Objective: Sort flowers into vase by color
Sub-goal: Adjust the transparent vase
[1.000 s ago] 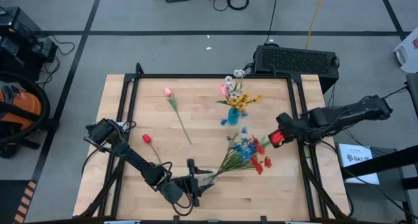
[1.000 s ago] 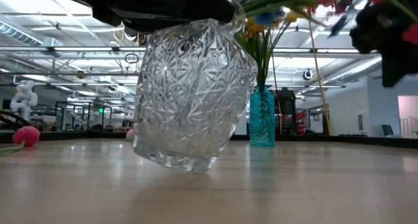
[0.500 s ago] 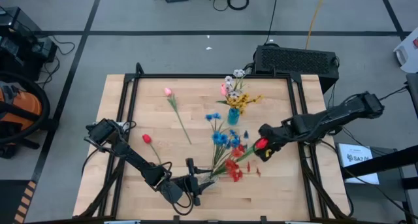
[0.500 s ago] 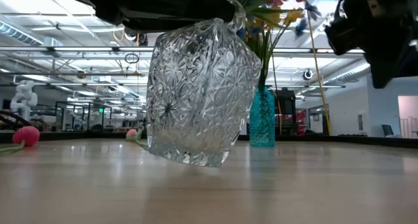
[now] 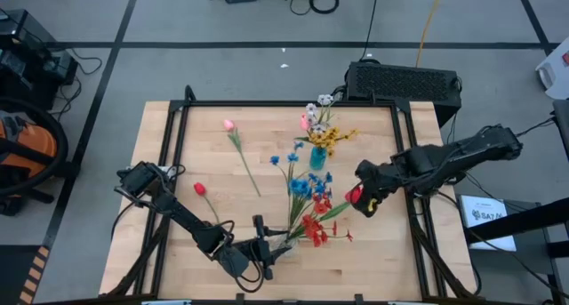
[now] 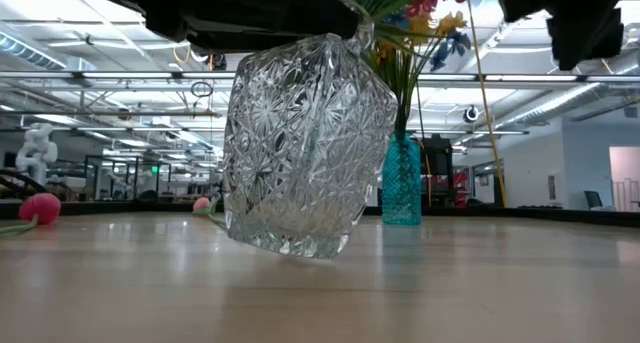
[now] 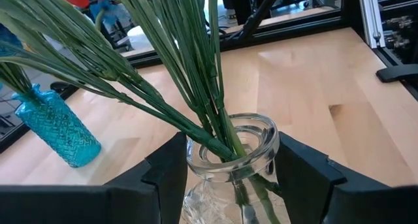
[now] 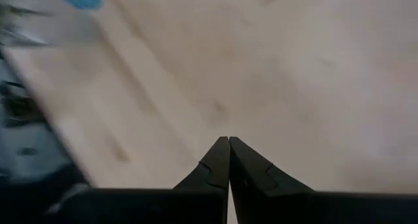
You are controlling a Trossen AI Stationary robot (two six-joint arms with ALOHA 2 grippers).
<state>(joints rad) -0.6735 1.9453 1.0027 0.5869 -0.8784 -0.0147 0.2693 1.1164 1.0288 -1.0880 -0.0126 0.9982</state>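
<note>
Left tool point(image 7: 232, 178) clamped on clear cut-glass vase point(image 6: 305, 148), tilted above worktop point(image 5: 258, 154), red/blue flowers point(image 5: 307, 203) stuck in. Right tool point(image 8: 228, 160) pressed together, nr blooms.

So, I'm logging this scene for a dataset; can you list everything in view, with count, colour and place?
Clear cut-glass vase: one, tilted, held off the table at its front edge.
Red and blue flowers: one bunch, green stems in the clear vase.
Teal vase: one, upright, table's middle rear.
Yellow, white and pink flowers: one bunch, in the teal vase.
Pink tulip: one, lying on the table's rear left.
Red tulip: one, lying at the left.
Table: one, light wood, black frame.
Left pincer: shut on the clear vase's neck.
Right pincer: shut, empty, over the table's right side.
</note>
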